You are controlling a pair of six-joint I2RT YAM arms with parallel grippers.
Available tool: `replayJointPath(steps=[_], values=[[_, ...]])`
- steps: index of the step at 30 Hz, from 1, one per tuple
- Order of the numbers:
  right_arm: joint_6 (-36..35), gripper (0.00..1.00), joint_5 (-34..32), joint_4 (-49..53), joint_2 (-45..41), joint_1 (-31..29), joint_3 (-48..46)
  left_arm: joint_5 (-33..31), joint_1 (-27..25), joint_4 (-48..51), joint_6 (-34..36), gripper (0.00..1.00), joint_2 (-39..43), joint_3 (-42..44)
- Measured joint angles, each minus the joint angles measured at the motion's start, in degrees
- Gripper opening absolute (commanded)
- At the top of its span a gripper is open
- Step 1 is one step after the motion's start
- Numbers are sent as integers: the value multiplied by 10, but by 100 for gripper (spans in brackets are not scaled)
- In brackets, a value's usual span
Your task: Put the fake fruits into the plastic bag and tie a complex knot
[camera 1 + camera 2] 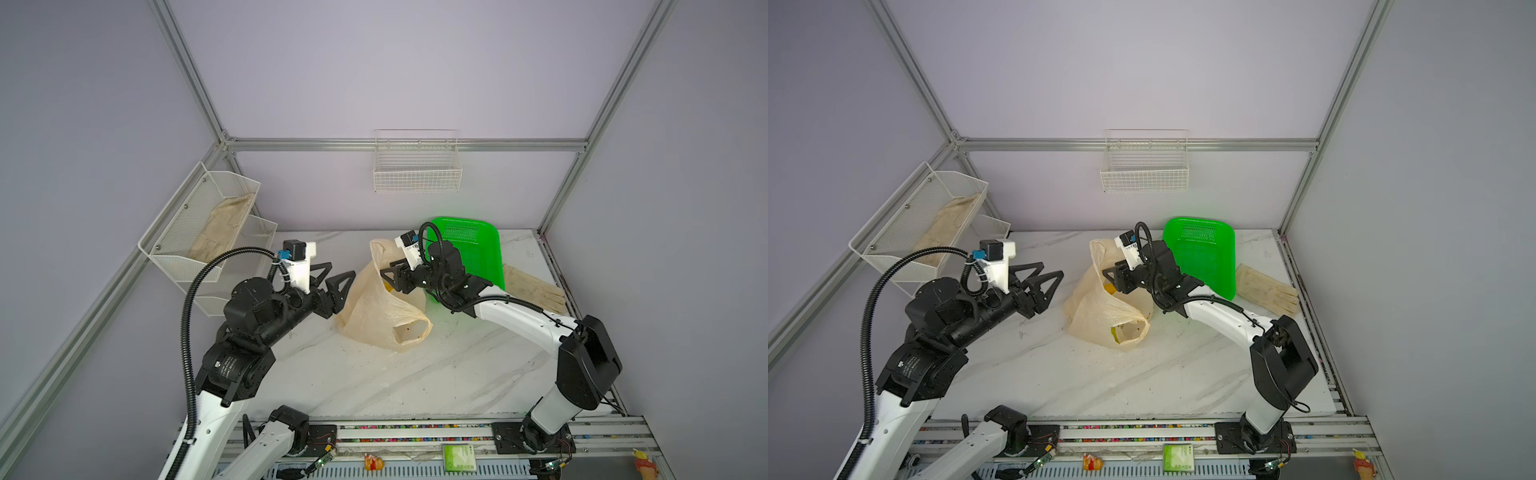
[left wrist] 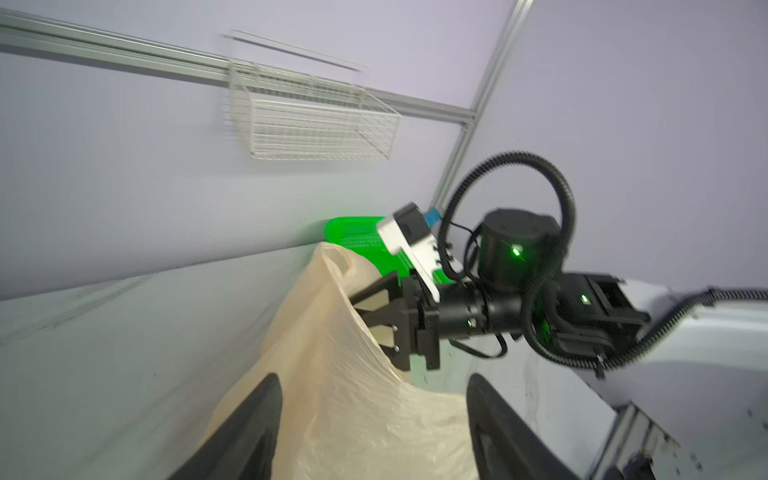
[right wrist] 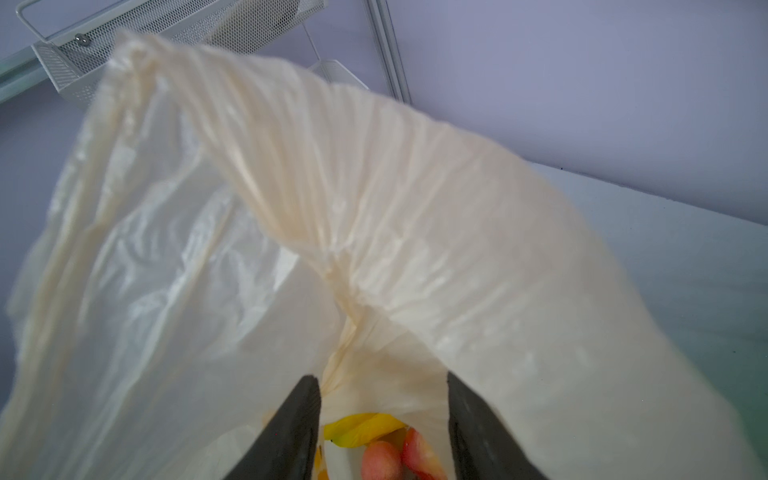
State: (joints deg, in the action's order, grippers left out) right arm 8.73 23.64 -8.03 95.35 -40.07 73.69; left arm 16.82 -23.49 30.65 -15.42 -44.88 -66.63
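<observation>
The plastic bag [image 1: 374, 309] [image 1: 1096, 311] lies crumpled mid-table, peach and translucent. One handle loop [image 1: 380, 249] stands up at the back and one [image 1: 411, 330] gapes at the front; a knot is not in view. My right gripper [image 1: 386, 269] [image 3: 384, 399] is inside the bag's mouth, open, nothing between its fingers. Below it lie fake fruits: a yellow banana [image 3: 361, 426] and two red strawberries [image 3: 382, 459]. A yellow-green fruit [image 1: 1115, 332] shows through the front loop. My left gripper [image 1: 343, 270] [image 2: 374, 399] is open at the bag's left side, jaws clear of the film.
A green mesh basket [image 1: 469, 253] leans behind the right arm, with a beige glove [image 1: 536, 291] beside it. White wire basket [image 1: 417, 166] on the back wall. Mesh shelves [image 1: 199, 224] on the left wall hold another glove. Small figurines [image 1: 372, 461] sit by the front rail.
</observation>
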Motion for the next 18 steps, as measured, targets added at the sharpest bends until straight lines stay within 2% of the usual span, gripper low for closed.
replayJointPath(steps=[5, 7, 10, 13, 18], values=[[22, 50, 48, 4, 38, 22, 29, 5, -161, 41, 50, 54, -45, 0], [30, 50, 56, 10, 53, 26, 42, -15, -235, 55, 76, 53, -84, 0], [37, 49, 63, 14, 70, 27, 59, -57, -316, 65, 108, 51, -155, 0], [42, 49, 71, 15, 74, 29, 64, -116, -365, 73, 137, 51, -235, 0], [48, 49, 84, 15, 74, 33, 64, -216, -397, 66, 174, 53, -300, 0]])
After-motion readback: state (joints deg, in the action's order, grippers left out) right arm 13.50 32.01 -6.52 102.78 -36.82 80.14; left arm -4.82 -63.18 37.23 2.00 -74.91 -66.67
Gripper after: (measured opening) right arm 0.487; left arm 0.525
